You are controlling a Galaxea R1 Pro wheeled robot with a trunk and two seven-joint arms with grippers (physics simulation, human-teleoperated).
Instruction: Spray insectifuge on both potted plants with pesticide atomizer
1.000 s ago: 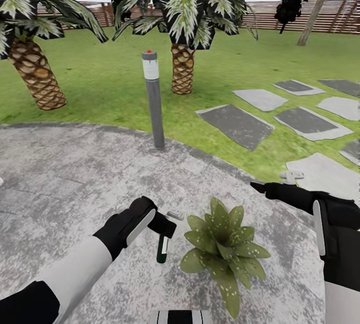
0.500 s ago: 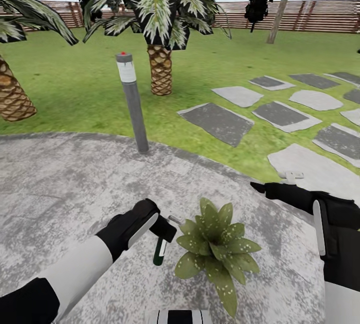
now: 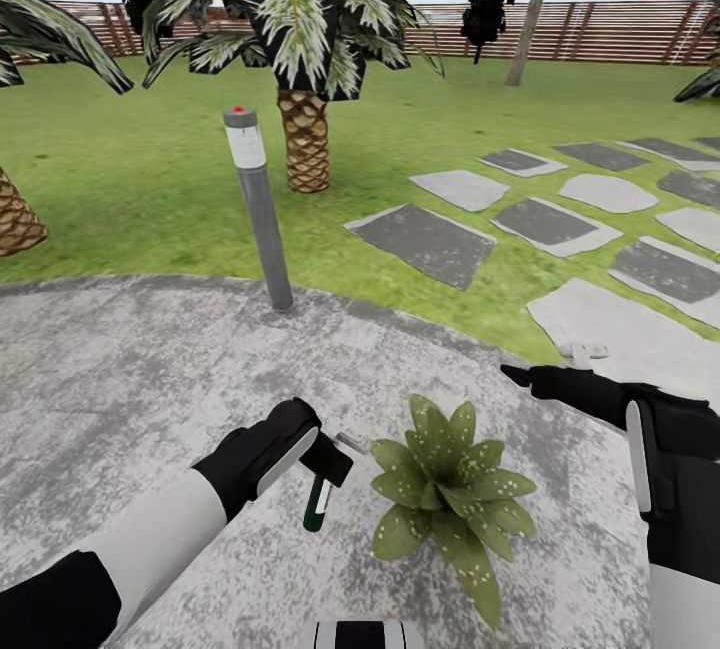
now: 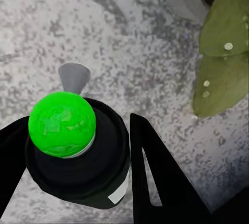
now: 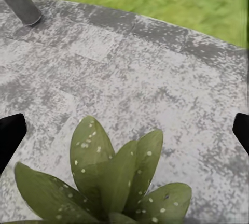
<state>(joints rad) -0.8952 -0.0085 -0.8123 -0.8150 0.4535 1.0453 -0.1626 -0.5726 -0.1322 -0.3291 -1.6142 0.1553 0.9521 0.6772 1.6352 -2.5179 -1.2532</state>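
The left pincer (image 3: 322, 457) is hanging over the round grey stone patio (image 3: 120, 369), just beside the potted plant (image 3: 450, 489), and it is pinching the pesticide atomizer (image 3: 317, 504). In the head view the dark green bottle is dangling below the black fingers with its white label band showing, and a small whitish trigger part is sticking out toward the plant. In the left wrist view the atomizer (image 4: 78, 151) is sitting between the two black fingers (image 4: 155, 182), seen end-on with a bright green round end facing the camera, and leaves of the plant (image 4: 223, 73) are lying close by.

The potted plant is sitting on the patio, a low rosette of broad pointed green leaves. White specks of insectifuge (image 3: 495, 479) are dotting its leaves; the right wrist view is showing the same specks (image 5: 85, 146) on the leaves (image 5: 104, 182) nearest that camera.

The right pincer (image 3: 520, 374) is hovering on the far side of the plant from the left pincer, apart from the leaves. Its dark fingers are spread wide at the two edges of the right wrist view, with nothing between them.

Beyond the plant, a tall grey post (image 3: 258, 214) with a red top is standing at the patio's edge. Behind it a scaly-trunked palm (image 3: 302, 129) is rising from the lawn (image 3: 150, 179), flat stepping stones (image 3: 425, 244) are leading away, and a brown slatted fence (image 3: 600, 29) is closing the garden.
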